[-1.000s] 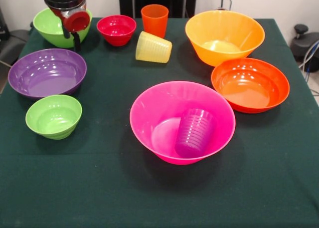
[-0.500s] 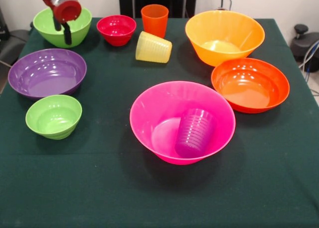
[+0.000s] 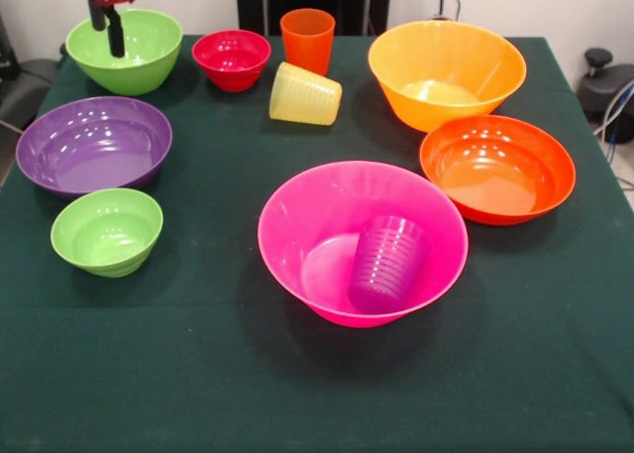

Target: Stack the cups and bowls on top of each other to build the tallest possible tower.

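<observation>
Front view:
Claw [image 3: 106, 27]: hanging over the green bowl [image 3: 125, 50]; fingers' spread impossible to tell.
Purple cup [image 3: 387, 264]: lying inside the pink bowl [image 3: 363, 241], well away from the claw, nearer the camera.

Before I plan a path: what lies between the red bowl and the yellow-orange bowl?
In the front view, the orange cup and the tipped yellow cup lie between them.

pink bowl [image 3: 297, 225] | purple ribbed cup [image 3: 388, 263] | dark green tablecloth [image 3: 198, 374]
</observation>
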Motion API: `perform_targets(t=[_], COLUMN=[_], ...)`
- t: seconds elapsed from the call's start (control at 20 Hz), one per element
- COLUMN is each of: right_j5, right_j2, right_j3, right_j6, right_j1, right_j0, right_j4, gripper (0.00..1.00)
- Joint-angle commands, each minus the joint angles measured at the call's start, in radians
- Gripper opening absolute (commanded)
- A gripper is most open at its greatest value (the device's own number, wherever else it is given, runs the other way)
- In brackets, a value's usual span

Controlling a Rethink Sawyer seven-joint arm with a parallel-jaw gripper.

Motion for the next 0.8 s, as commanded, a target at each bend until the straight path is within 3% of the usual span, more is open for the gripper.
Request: perform_targets(t=[0.05,0.8], right_j5=[0.005,-0.057], right_j2=[0.053,0.058], right_j3=[0.083,0.125], right_j6=[0.048,0.063], right_j1=[-0.012,0.003], right_j0=[-0.002,-0.014], right_j4=[0.003,-0.002], gripper=[1.0,1.0])
